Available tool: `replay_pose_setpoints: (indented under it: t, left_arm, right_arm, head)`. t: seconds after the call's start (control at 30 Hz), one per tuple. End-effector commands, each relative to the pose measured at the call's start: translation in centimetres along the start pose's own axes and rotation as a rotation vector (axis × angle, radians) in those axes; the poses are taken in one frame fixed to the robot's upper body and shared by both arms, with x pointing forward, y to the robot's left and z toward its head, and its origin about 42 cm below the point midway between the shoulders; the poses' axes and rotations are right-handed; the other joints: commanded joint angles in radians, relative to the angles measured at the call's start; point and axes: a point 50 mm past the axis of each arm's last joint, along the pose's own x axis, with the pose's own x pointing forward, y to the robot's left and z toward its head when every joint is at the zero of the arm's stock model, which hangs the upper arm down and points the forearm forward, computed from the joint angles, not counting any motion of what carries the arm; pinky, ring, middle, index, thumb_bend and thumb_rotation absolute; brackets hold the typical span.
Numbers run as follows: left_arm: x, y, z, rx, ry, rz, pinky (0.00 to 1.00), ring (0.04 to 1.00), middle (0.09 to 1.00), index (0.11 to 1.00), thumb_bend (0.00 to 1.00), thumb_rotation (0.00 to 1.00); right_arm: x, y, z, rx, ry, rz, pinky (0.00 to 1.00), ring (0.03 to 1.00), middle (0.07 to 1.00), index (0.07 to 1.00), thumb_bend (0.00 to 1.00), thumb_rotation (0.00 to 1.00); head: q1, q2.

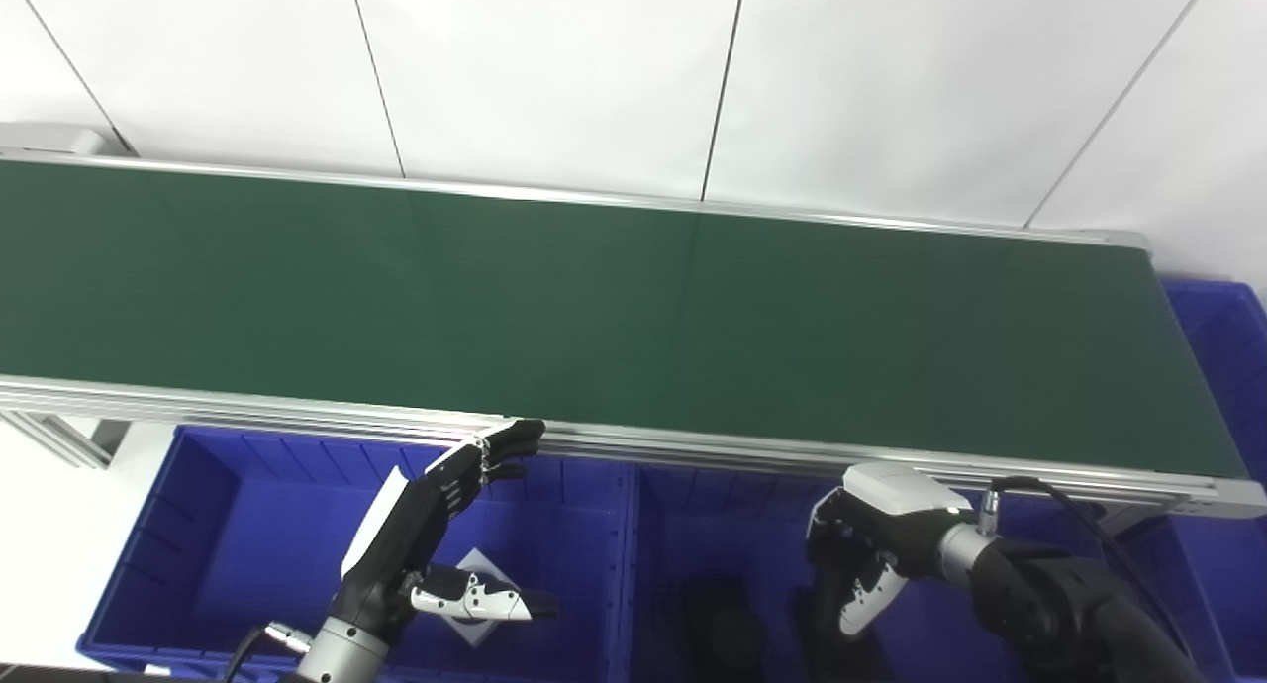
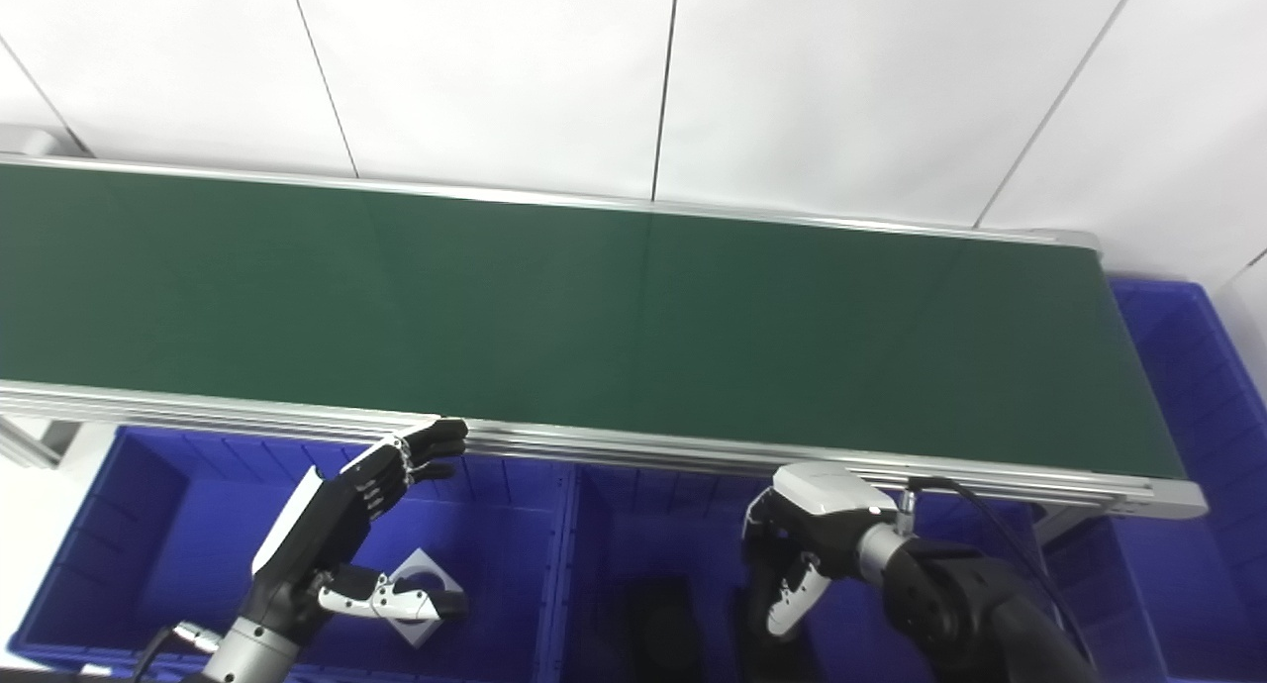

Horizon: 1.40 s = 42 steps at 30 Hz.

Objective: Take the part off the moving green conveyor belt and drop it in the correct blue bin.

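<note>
Over the blue bins (image 1: pixel 247 525), left hand (image 1: pixel 426 525) spread; right hand (image 1: pixel 861 554) curled.

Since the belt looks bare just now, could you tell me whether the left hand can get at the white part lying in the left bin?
Probably yes: the left hand is open above the left bin, with the white part just beneath it.

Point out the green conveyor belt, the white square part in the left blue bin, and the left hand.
Green conveyor belt (image 1: pixel 633 317): left eye view, bare middle of its surface.
White square part with round hole (image 2: pixel 428 569): right eye view, its upper corner.
Left hand (image 1: pixel 416 525): left eye view, black palm.
</note>
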Motion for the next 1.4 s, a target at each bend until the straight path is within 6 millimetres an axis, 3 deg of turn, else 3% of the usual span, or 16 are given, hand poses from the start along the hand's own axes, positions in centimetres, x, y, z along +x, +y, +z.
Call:
replay_pose_setpoints:
  t: [0.0, 0.17, 0.47, 0.7, 1.0, 1.13, 1.37]
  left_arm:
    - [0.5, 0.6, 1.0, 0.062, -0.033, -0.022, 0.8, 0.838, 0.856, 0.826, 0.87, 0.11]
    - [1.3, 0.6, 0.9, 0.113, -0.01, -0.045, 0.77, 0.838, 0.853, 0.826, 0.89, 0.15]
    - [2.2, 0.9, 0.5, 0.145, 0.005, -0.092, 0.8, 0.853, 0.863, 0.841, 0.91, 0.18]
    - [2.2, 1.1, 0.3, 0.124, 0.014, -0.098, 0.8, 0.863, 0.875, 0.856, 0.91, 0.17]
    - [2.1, 1.1, 0.0, 0.106, 0.026, -0.105, 0.81, 0.879, 0.9, 0.877, 0.88, 0.17]
    - [1.7, 1.2, -0.3, 0.098, 0.028, -0.099, 0.82, 0.882, 0.903, 0.875, 0.89, 0.17]
    - [0.8, 1.1, -0.8, 0.086, 0.035, -0.085, 0.81, 0.877, 0.9, 0.875, 0.89, 0.16]
  right_arm:
    - [-1.1, -1.3, 0.9, 0.004, -0.013, -0.048, 0.8, 0.909, 0.928, 0.874, 0.82, 0.35]
    - [-2.2, -0.9, 2.7, 0.007, -0.052, -0.077, 0.82, 0.959, 0.973, 0.931, 0.86, 0.41]
    - [-4.1, 1.9, 6.5, 0.316, -0.194, -0.218, 0.86, 0.957, 0.984, 0.996, 0.85, 0.43]
    - [-4.2, 4.4, 8.1, 0.575, -0.274, -0.29, 0.79, 0.948, 0.998, 1.0, 0.86, 0.46]
    - [-2.9, 6.7, 8.6, 0.702, -0.283, -0.345, 0.77, 0.918, 1.0, 1.0, 0.86, 0.48]
    - [-2.5, 7.4, 8.9, 0.728, -0.27, -0.355, 0.77, 0.912, 0.996, 1.0, 0.85, 0.42]
    - [-2.4, 8.1, 8.8, 0.768, -0.253, -0.4, 0.81, 0.913, 0.983, 1.0, 0.84, 0.44]
  head:
    - [-0.001, 0.001]
    - [-0.006, 0.001]
    - [-0.011, 0.0]
    - [-0.005, 0.002]
    - [0.0, -0.008]
    - [0.0, -0.035]
    - [-0.007, -0.084]
